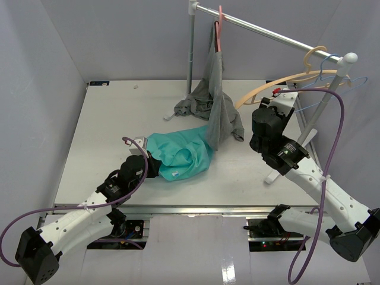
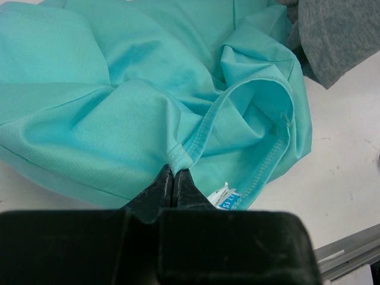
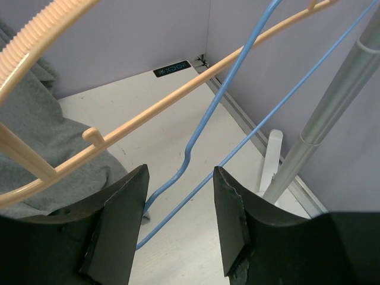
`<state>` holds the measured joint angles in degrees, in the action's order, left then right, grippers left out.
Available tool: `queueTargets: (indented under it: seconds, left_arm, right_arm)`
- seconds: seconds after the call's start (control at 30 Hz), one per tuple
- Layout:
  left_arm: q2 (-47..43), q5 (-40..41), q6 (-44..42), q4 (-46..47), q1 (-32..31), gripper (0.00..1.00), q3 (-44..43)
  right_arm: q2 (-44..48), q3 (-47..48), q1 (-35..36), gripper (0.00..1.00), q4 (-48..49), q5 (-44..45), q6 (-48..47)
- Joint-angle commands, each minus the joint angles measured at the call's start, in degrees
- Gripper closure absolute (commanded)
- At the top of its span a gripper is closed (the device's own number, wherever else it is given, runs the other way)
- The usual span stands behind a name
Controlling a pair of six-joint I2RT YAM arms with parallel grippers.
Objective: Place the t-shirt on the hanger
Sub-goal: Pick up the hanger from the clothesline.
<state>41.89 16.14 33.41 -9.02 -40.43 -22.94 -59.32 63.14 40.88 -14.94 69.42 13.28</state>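
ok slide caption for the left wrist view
Left gripper, jaws shut, pinches a stitched fold of the teal t-shirt; grey garment at top right.

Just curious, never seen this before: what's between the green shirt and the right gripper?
The top view shows the grey garment, hanging from the pink hanger, draped between the t-shirt and the right gripper.
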Motion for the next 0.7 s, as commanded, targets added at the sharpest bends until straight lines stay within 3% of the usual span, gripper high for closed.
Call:
queueTargets:
  seconds: [0.0, 0.2, 0.33, 0.43, 0.67]
  left_arm:
    - [-0.8, 1.0, -0.5, 0.1, -0.4, 1.00, -1.2]
    - [-0.9, 1.2, -0.5, 0.1, -0.5, 1.00, -1.2]
    - [-0.8, 1.2, -0.5, 0.1, -0.5, 1.00, -1.2]
    - [-0.9, 1.1, -0.6, 0.1, -0.6, 1.00, -1.2]
    - [-1.2, 1.2, -0.6, 0.1, -0.8, 1.00, -1.2]
  right_arm:
    - [1.3, 2.5, -0.2, 0.46, -3.3, 2.4, 3.2]
    - [0.3, 3.6, -0.1, 0.35, -4.3, 1.7, 3.3]
    - [-1.2, 5.7, -0.1, 0.33, -4.4, 2.6, 2.6]
    - [-3.1, 7.6, -0.2, 0.33, -4.3, 3.3, 1.5]
    - [-4.2, 8.8, -0.1, 0.46, -3.9, 4.2, 0.3]
